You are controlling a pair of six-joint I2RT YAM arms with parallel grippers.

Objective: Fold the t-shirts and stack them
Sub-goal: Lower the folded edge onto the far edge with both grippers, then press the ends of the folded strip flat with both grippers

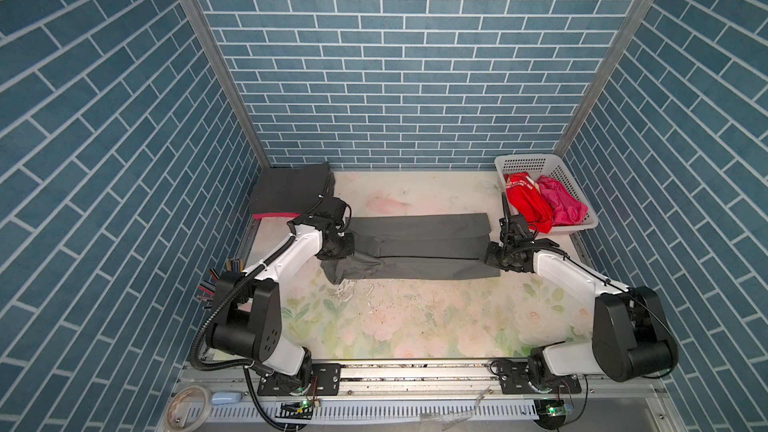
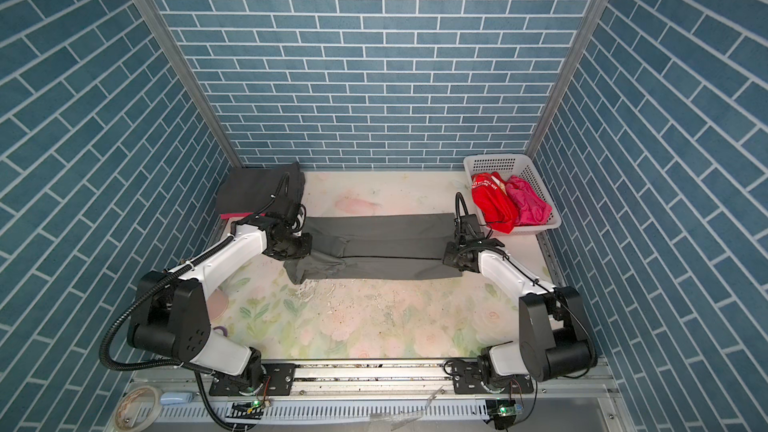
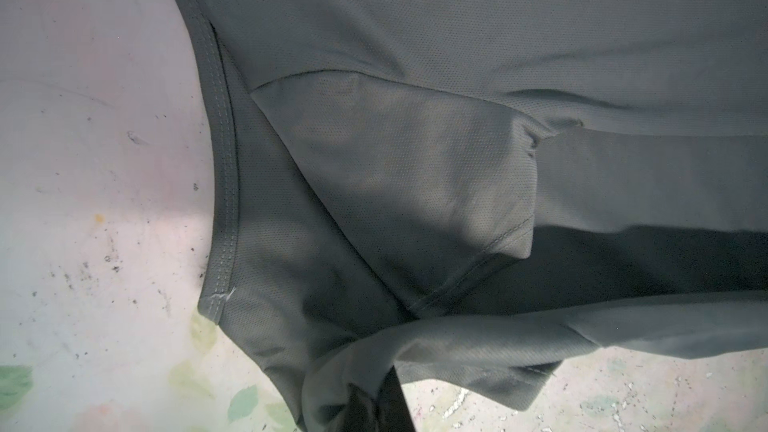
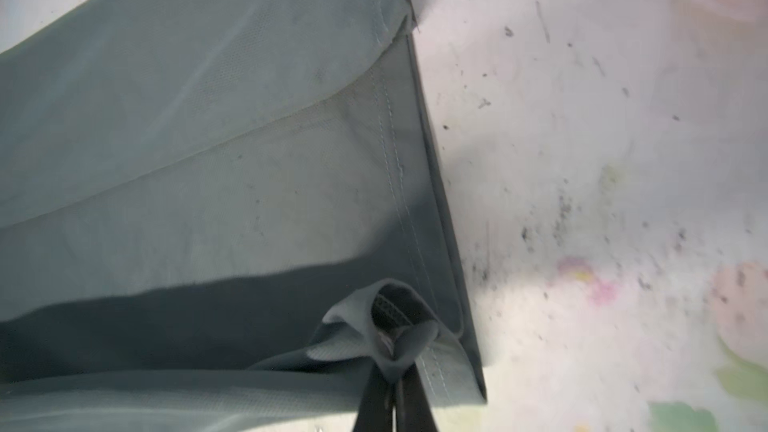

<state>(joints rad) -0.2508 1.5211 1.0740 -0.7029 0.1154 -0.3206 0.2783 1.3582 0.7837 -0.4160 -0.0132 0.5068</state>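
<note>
Blue brick-print walls (image 1: 415,56) on three sides, a worn floral tabletop (image 1: 415,317) below, and stretched across it is the mid-grey t-shirt (image 1: 419,243), lying as a long narrow band from left to right. The left gripper (image 3: 376,401) is pinched tight on a bunch of cloth at the collar-and-sleeve end. The right gripper (image 4: 392,384) is clamped on the hem corner at the opposite end (both wrist views show fabric wadded between closed fingers). The lengthwise fold of the near side is still being made, so I judge the end-to-end fold comes after it for this one. In the back left corner a charcoal tee (image 1: 291,191) sits folded over a magenta-pink layer (image 1: 274,215), so a stack is under way. Waiting in the white basket (image 1: 528,158) are a red tee (image 1: 525,201) and a pink tee (image 1: 559,205), both crumpled and not yet folded.
</note>
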